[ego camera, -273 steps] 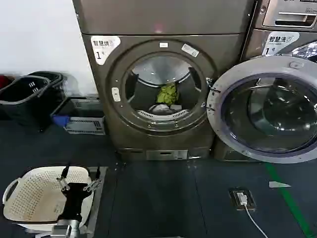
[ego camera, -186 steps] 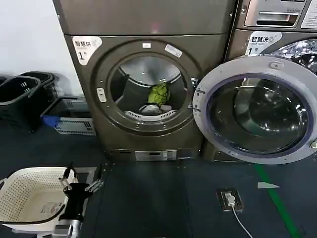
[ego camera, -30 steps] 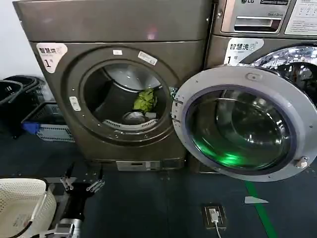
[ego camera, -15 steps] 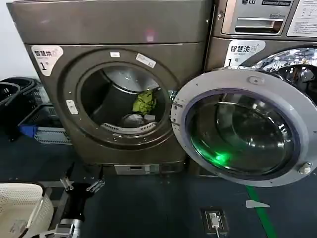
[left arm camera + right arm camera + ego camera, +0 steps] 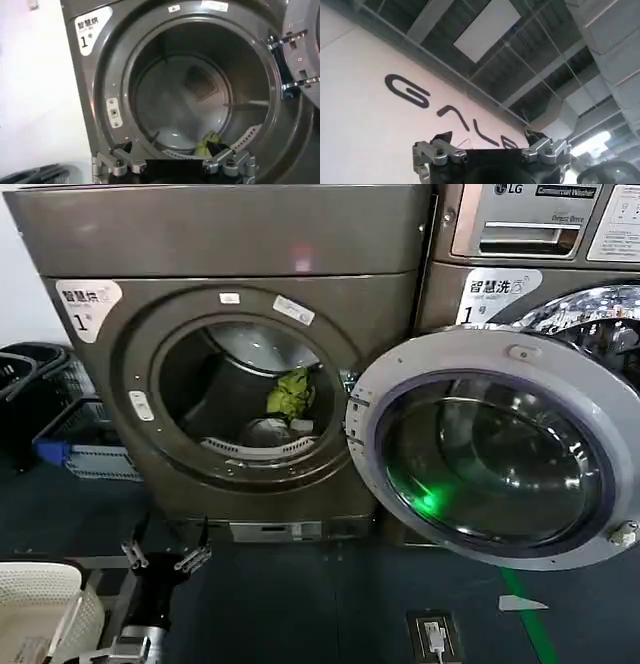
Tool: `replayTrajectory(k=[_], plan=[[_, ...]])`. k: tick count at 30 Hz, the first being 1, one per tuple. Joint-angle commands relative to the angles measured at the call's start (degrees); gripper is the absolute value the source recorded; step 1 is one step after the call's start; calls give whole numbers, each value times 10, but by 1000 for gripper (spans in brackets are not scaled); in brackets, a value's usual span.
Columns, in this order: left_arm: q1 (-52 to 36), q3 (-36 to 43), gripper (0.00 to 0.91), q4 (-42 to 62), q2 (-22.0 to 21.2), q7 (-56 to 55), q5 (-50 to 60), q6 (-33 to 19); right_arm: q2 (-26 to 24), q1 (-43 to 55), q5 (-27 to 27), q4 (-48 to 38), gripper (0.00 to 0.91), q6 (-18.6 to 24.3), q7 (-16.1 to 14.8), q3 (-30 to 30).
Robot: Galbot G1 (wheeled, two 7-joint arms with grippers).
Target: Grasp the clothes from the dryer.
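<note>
Readable marks on two machines and a wall

White sticker (image 5: 86,301) with "1" on the dryer (image 5: 200,244); "LG" logo (image 5: 508,189) and second "1" sticker (image 5: 497,290) on neighbouring machine (image 5: 540,274); dark lettering (image 5: 445,112) on wall, not fully legible.

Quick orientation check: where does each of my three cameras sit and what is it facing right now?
Head view: high, looking down at the dryer, its door open; left gripper low in front.
Left wrist view: behind the open left gripper, facing the drum and clothes.
Right wrist view: behind the open right gripper, aimed at the ceiling.
Head and left wrist share the dryer.
</note>
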Motion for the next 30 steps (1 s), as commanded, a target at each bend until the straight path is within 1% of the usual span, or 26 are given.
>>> replayTrajectory(k=[1,30], plan=[[0,0,907,1,0,0,0,0,0,0,0,1,907,0,0,0],[2,0,907,-4,1,1,0,1,0,-2,1,-2,907,2,0,1]])
